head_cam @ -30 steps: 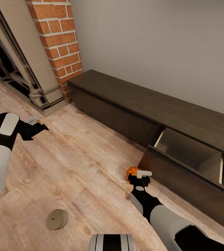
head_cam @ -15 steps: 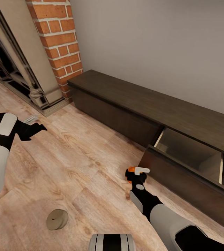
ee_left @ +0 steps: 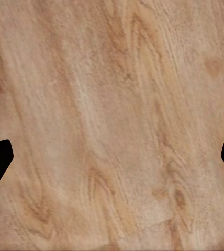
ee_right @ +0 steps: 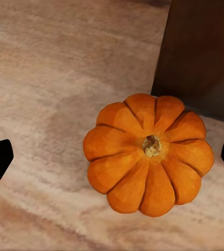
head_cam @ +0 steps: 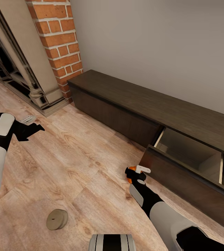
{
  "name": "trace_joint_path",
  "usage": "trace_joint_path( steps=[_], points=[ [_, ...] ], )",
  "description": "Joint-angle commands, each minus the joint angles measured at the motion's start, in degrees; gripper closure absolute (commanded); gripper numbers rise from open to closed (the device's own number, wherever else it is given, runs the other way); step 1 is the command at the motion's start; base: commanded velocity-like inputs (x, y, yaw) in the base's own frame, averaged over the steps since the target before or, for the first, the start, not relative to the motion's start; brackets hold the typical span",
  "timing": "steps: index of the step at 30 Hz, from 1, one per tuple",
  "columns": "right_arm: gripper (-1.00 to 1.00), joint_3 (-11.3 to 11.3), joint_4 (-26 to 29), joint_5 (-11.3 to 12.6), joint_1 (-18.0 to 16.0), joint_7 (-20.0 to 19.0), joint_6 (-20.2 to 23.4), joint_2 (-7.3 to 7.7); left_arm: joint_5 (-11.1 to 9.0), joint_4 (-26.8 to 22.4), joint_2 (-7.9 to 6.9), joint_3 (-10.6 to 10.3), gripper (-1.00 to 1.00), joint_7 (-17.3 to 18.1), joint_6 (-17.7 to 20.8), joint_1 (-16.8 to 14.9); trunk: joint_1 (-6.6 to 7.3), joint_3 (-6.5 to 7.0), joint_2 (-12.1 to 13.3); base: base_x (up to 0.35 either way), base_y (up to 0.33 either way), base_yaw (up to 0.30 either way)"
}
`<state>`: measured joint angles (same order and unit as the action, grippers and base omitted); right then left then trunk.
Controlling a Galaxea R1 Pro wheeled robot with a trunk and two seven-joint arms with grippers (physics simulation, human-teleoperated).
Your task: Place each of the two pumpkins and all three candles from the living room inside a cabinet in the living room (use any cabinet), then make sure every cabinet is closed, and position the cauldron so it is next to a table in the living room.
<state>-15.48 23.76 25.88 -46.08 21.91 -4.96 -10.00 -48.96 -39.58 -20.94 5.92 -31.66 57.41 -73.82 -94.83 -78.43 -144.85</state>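
Hovering wide open, right gripper (head_cam: pixel 137 171) directly above a pumpkin (ee_right: pixel 148 153) resting on the floor (head_cam: pixel 77 164), just beside the near left corner of the cabinet (head_cam: pixel 181 139) drawer (head_cam: pixel 187 158) standing pulled out. Hanging apart and empty, left gripper (head_cam: pixel 30 124) at far left. Lying near, still ungathered, one candle (head_cam: pixel 57 219). Judging the storing barely begun; drawer needing closing later.

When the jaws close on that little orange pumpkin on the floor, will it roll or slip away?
The pumpkin looks squat and sits stem up, so it probably won't roll. Its rounded ribs may slip between the open jaws of the right gripper. It seems rigid.
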Motion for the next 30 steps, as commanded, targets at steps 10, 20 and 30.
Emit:
trace_joint_path(
  steps=[10, 20, 30],
  points=[
    [-1.0, 0.12, 0.94, 0.38, -0.12, 0.37, -0.58, 0.36, -0.61, -0.06, -0.66, 0.06, -1.0, -0.59, 0.24, -0.01, 0.01, -0.04, -0.02, 0.0, 0.0, 0.0],
    [-1.0, 2.76, 2.13, 0.66, -0.76, 0.78, 7.66, 2.82, -0.61, -0.02, -1.02, 0.06, -1.0, -0.59, 0.24, -0.01, 0.01, -0.04, -0.02, 0.0, 0.0, 0.0],
    [-1.0, 2.65, 2.34, 0.55, -0.77, 0.7, 7.56, 2.88, -0.61, 0.7, -1.11, 0.14, -1.0, -0.59, 0.24, -0.01, 0.01, -0.04, -0.02, 0.0, 0.0, 0.0]
  ],
)
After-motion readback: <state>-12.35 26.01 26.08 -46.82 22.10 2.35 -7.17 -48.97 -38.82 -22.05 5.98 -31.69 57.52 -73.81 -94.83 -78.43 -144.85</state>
